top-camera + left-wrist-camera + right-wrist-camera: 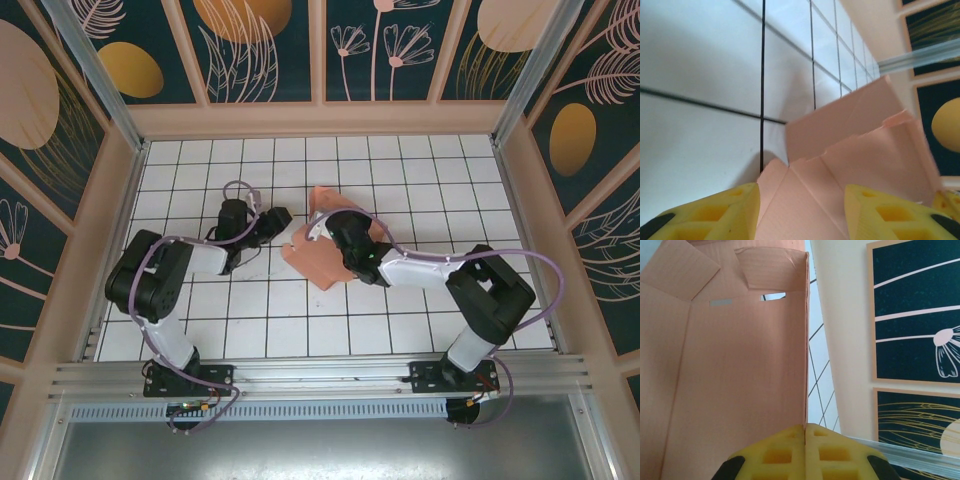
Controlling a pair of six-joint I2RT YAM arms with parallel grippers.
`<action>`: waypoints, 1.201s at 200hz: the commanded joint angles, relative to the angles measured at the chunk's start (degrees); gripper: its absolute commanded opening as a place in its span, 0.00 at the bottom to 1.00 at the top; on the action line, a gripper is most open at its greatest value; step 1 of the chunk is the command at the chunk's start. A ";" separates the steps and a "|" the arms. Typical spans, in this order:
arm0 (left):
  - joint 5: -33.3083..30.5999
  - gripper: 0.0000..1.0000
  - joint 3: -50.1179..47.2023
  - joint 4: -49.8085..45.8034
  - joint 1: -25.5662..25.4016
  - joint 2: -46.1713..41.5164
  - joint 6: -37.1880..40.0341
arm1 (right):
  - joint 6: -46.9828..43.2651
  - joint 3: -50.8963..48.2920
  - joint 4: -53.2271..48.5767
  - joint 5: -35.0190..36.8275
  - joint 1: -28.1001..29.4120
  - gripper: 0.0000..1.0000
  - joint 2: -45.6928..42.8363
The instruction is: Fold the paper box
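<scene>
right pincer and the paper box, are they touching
Touching. The right wrist view shows the right pincer shut on the paper box, the card's edge running into the finger seam.

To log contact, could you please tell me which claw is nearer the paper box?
Right: the right claw is pinched shut on an edge of the paper box; the left claw is open at its left corner, not clamping it.

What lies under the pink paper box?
The paper box rests on the white tiled table; tiles directly beneath it are covered. The right claw hides part of the box.
</scene>
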 commanded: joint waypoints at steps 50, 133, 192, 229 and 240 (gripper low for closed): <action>-0.72 0.66 14.14 -12.46 2.33 4.33 11.96 | -7.83 -7.82 20.31 2.46 1.11 0.00 0.67; 3.65 0.58 38.68 -29.51 4.14 20.07 21.14 | -8.83 -9.02 25.05 1.54 1.61 0.00 2.82; 12.44 0.43 47.17 -36.69 3.16 27.04 23.46 | -6.74 -7.48 21.59 0.97 1.74 0.00 2.27; 13.85 0.45 51.59 -42.09 0.16 29.03 28.54 | -5.73 -6.78 19.99 1.05 1.75 0.00 2.42; 14.27 0.45 50.96 -41.99 -0.33 28.60 29.09 | -5.38 -6.68 19.70 1.14 1.70 0.00 2.41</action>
